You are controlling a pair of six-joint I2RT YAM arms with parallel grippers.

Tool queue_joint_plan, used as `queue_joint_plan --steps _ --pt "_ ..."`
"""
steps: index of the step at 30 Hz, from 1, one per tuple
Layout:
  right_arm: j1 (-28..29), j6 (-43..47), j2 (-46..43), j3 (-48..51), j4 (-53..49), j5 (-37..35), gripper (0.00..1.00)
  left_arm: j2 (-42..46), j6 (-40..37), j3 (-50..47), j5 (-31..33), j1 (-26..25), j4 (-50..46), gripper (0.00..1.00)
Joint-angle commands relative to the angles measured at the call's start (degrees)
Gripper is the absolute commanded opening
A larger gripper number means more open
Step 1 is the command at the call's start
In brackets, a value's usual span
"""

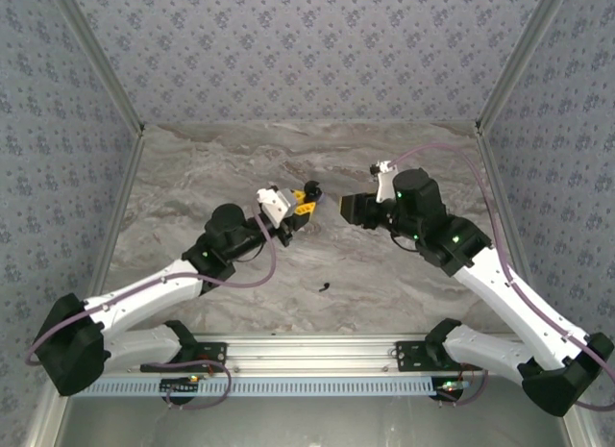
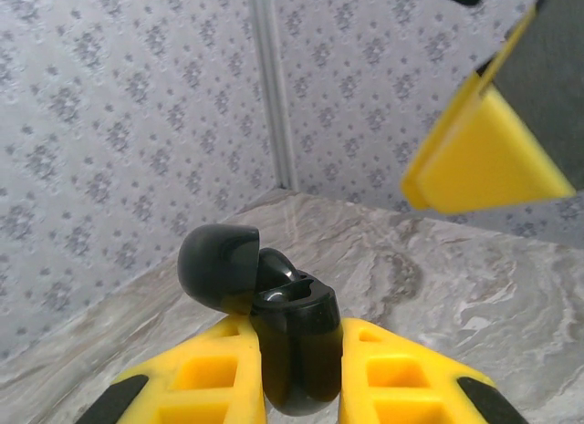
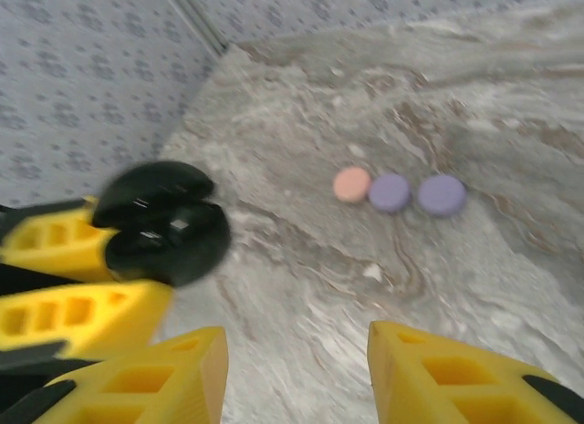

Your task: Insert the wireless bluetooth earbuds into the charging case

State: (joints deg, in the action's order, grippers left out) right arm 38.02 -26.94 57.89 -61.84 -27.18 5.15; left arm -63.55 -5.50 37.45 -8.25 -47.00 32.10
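Your left gripper (image 2: 297, 342) is clamped hard on the black case (image 2: 290, 301). Its yellow fingers (image 2: 214, 374) press both sides, and the case stands upright between them at the bottom centre of the left wrist view. The lid (image 2: 217, 264) is flipped open and tipped back to the left. There is something dark and glossy in the well, but you can't tell whether an earbud sits in there.

Your right gripper (image 3: 297, 342) has its jaws partly spread, with bare table (image 3: 301, 278) between them and nothing held. In its wrist view the black case sits at the left of frame, up and left of the fingertips, near but not touching. From the left wrist, one of its fingers (image 2: 484, 160) hangs in the upper right, above the case and apart from it.

From above, the two grippers face each other at mid-frame with their tips near. In the lower centre a tiny black earbud (image 1: 324, 287) lies loose on the table, well apart from both grippers and too small to read its pose.

At centre right of the right wrist view, a pink case (image 3: 351, 184) and two lilac cases (image 3: 390, 192) sit in a row. All three are shut, so their contents are hidden.
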Motion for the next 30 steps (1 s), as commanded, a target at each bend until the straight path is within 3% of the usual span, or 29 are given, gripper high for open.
queue_joint_plan --steps 1,7,13,23,30 --pt "1.9 -0.8 1.3 4.1 -7.0 -2.9 0.46 3.6 -0.5 -0.7 5.2 -0.2 1.3 0.00" --pt "8.8 -7.6 9.2 11.2 -5.4 -1.8 0.45 7.9 -2.0 -2.4 9.9 -0.3 -1.0 0.00" --pt "14.9 -8.2 22.4 9.3 -5.5 -0.9 0.45 11.3 -3.4 -2.8 12.6 -0.3 -3.6 0.00" --pt "15.7 -5.1 34.1 4.4 -7.0 1.7 0.43 12.9 -3.5 -3.1 13.0 -0.3 -4.5 0.00" --pt "15.6 -3.6 36.6 2.9 -11.2 -1.8 0.39 12.7 -3.4 -3.0 12.8 -0.2 -4.4 0.00"
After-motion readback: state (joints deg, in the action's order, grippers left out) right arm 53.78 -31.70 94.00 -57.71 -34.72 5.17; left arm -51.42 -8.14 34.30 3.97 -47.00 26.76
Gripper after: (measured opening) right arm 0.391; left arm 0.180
